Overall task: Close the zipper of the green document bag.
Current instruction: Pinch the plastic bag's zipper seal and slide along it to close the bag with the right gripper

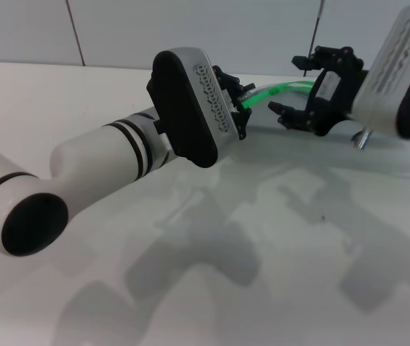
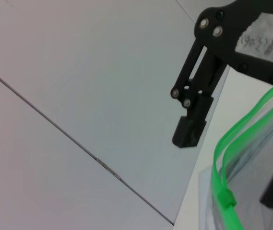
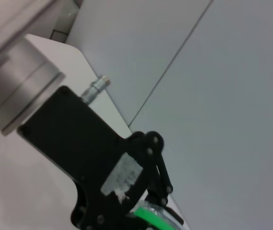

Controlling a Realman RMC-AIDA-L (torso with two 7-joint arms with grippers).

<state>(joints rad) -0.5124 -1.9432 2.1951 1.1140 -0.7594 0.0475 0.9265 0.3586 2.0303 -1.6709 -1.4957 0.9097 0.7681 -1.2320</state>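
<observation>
We see the white table (image 1: 212,288) spread beneath both arms, and above it, between the two grippers, the translucent grey-blue plastic document bag (image 2: 251,191). Its thin bright-green zipper strip (image 2: 244,127) runs lengthwise from the left gripper (image 1: 235,101) toward the right gripper (image 1: 298,86), and its two tracks stand parted there. The left gripper's fingers close on the zipper. The right gripper hangs spread apart, holding nothing. Its white sticker's handwriting is unreadable. The small green slider (image 2: 226,197) sits on the strip.
</observation>
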